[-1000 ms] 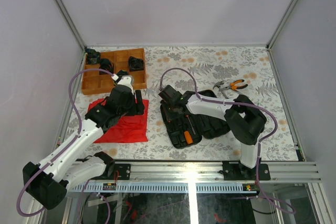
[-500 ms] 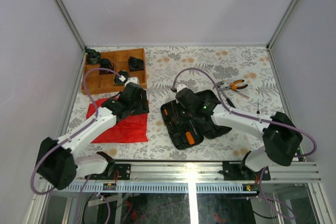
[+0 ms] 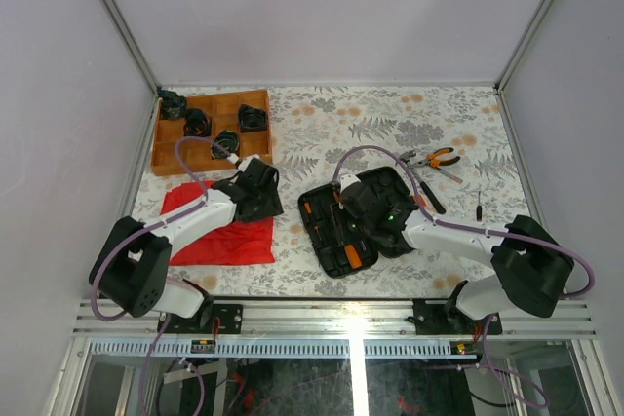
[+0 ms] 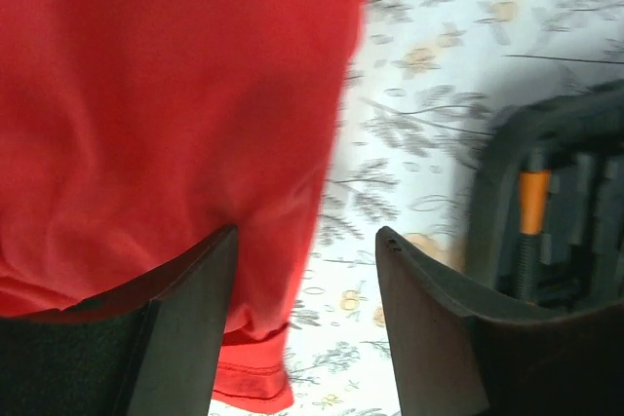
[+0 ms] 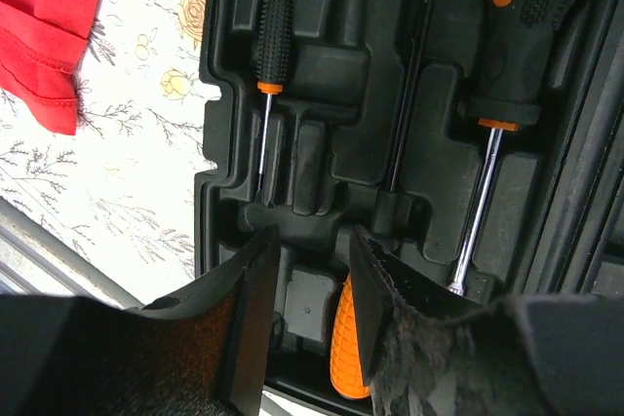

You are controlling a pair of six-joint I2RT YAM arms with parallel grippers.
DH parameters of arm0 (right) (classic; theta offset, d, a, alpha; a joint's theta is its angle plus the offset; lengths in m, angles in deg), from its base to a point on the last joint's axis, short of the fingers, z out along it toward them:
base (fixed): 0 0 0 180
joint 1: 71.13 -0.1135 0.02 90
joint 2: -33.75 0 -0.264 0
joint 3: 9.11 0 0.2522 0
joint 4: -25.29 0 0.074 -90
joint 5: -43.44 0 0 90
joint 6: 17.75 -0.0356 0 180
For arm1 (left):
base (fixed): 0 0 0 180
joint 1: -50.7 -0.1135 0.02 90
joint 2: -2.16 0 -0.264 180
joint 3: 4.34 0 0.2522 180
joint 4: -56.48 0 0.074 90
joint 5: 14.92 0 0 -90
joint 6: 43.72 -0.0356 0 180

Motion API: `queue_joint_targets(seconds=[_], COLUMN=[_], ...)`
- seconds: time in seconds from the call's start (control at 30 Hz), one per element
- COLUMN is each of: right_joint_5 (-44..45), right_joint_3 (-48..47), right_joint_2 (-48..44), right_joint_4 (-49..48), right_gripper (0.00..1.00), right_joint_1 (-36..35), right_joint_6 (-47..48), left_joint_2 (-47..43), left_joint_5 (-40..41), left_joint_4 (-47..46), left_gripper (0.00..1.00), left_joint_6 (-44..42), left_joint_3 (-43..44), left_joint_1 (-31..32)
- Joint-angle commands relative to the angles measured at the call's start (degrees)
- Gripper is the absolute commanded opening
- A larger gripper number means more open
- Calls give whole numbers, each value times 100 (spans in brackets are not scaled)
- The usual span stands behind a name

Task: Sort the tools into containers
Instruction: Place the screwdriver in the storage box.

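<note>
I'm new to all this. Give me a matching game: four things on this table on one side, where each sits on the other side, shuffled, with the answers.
1. wooden tray
2. red cloth
3. tool case
4. pliers

A. loose on the table, far right
B. lying open in the middle
C. far left corner
D. spread flat on the tray's near side

Pairs: 1-C, 2-D, 3-B, 4-A

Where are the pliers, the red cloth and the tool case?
pliers [image 3: 444,156], top view, on the orange handles.
red cloth [image 3: 234,241], top view, on its bare middle.
tool case [image 5: 331,75], right wrist view, on bare moulded plastic between slots.
</note>
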Motion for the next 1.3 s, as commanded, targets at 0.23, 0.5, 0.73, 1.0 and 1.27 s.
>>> queue_joint_targets(seconds=[0.23, 0.5, 0.73, 1.0, 1.27], right_joint_5=[-158, -52, 787, 2011, 1700], right_joint_3=[204, 250, 301, 184, -69], right_joint_2=[-249, -351, -1096, -2125, -2424], right_joint_4=[-486, -459, -119, 914, 1761], right_gripper=[42, 42, 44, 57, 58], right_joint_1=[42, 53, 60, 706, 2651], right_joint_6=[-43, -108, -60, 145, 484], left_joint_2=[-891, -2607, -2792, -2455, -2310], left_joint_5=[-238, 24, -209, -185, -305], left_joint_4=[-39, 1236, 1486, 1484, 1156], left_gripper=[57, 63, 65, 70, 71], left_joint_6=[1281, 1819, 1526, 588, -404], left_joint_3=[-1651, -1722, -752, 294, 544], left_joint_1=[-1248, -1443, -1450, -1449, -1446])
